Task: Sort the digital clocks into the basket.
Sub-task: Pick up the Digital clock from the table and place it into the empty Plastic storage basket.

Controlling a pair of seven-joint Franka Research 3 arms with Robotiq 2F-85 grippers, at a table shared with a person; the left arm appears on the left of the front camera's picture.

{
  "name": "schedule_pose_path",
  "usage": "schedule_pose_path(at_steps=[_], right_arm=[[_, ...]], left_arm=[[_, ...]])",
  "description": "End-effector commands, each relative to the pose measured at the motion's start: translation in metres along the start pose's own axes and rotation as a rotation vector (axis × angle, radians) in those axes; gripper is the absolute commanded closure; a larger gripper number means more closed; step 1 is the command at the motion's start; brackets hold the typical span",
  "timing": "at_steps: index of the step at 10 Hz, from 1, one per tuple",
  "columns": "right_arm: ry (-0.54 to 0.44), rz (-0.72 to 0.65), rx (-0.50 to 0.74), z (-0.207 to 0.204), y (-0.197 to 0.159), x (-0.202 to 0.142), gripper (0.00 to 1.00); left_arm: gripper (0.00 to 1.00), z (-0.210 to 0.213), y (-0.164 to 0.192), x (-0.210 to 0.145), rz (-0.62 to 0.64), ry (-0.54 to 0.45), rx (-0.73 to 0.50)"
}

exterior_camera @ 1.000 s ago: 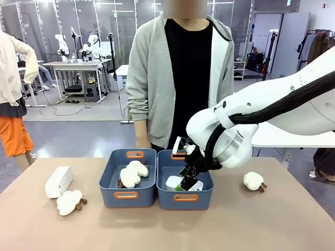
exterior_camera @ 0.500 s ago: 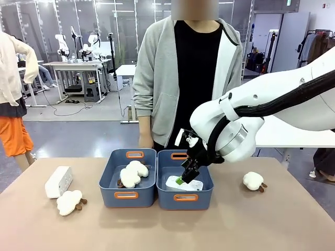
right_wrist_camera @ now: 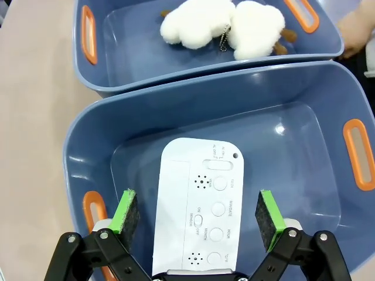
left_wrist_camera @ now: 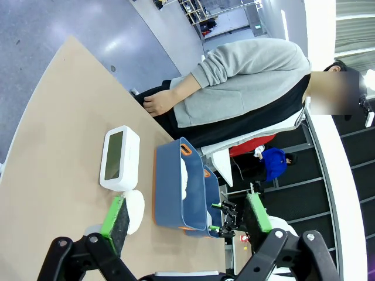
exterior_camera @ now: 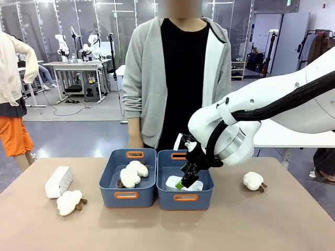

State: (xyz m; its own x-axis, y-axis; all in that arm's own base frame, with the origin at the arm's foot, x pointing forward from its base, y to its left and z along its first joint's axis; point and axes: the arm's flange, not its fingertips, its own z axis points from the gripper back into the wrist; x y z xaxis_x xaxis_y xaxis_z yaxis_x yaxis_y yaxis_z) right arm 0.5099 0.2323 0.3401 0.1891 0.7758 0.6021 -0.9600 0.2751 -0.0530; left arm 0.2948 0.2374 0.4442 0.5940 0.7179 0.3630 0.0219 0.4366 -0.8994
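Note:
One white digital clock point(right_wrist_camera: 199, 202) lies back side up, its buttons showing, on the floor of the right blue basket point(right_wrist_camera: 304, 134). My right gripper point(right_wrist_camera: 198, 213) hangs open just above it, a green pad on either side and neither touching. From the front, the right gripper point(exterior_camera: 184, 182) dips into that basket point(exterior_camera: 201, 194) over the clock point(exterior_camera: 172, 182). The second clock point(exterior_camera: 57, 181) stands on the table at the far left. In the left wrist view that clock point(left_wrist_camera: 119, 158) lies ahead of my open left gripper point(left_wrist_camera: 186, 213).
The left blue bin point(exterior_camera: 125, 196) holds two white plush toys point(exterior_camera: 131, 174). Another plush toy point(exterior_camera: 69, 202) lies beside the left clock, and a third point(exterior_camera: 254, 181) sits right of the baskets. A person in a grey jacket point(exterior_camera: 146, 78) stands at the far edge.
My right gripper rose a little and came back down over the right basket, while the clock stayed on its floor. The person shifted slightly.

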Motion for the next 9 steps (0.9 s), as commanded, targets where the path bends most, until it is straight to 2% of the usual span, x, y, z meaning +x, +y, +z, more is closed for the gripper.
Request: schedule_pose_path(at_steps=[1,5,7,9], right_arm=[[0.004,0.005,-0.003,-0.002,-0.001,0.0,0.0],[0.0,0.0,0.0,0.0,0.0,0.0,0.0],[-0.042,-0.024,-0.007,0.081,0.036,0.026,0.0],[-0.13,-0.158,0.037,0.144,0.043,0.007,0.0]], left_arm=[[0.0,-0.001,0.0,0.001,0.012,-0.004,-0.02],[0.0,-0.001,0.0,0.001,0.012,-0.004,-0.02],[0.0,-0.001,0.0,0.001,0.012,-0.004,-0.02],[0.0,-0.001,0.0,0.001,0.012,-0.004,-0.02]])
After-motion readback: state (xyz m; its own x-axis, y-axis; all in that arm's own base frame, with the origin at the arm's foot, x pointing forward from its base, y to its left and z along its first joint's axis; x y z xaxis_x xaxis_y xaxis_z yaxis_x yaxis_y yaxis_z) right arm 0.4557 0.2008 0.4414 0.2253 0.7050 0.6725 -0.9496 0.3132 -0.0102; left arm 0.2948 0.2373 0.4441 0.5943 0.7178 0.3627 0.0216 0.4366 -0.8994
